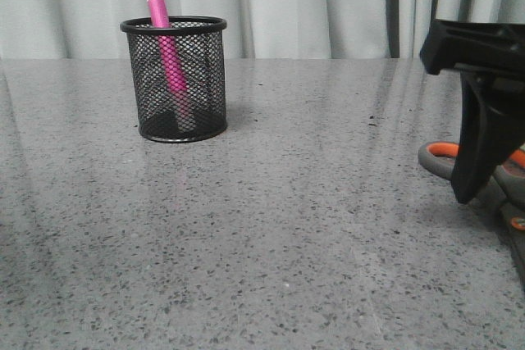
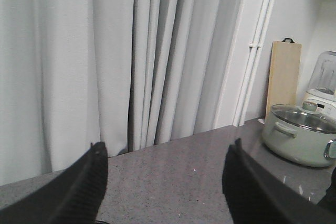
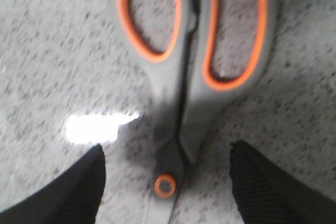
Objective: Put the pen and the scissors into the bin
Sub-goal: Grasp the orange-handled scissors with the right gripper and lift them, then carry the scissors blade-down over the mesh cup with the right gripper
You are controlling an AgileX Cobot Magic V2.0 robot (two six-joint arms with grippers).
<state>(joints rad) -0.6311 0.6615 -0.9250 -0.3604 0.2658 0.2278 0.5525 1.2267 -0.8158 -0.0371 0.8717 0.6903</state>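
pen [image 1: 170, 55]: already standing in bin [image 1: 175, 79]
right gripper [image 3: 167, 182]: fingers apart, straddling scissors [image 3: 194, 61] to pinch near the pivot
left gripper [image 2: 165, 182]: fingers apart, empty

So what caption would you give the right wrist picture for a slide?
Open right gripper poised over the scissors, which lie flat on the speckled table.

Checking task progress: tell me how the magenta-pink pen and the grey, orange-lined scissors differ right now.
The magenta-pink pen stands leaning inside the black wire-mesh cup; the grey, orange-lined scissors lie flat on the speckled table. The pen is unattended; the scissors sit between the right gripper's open fingers.
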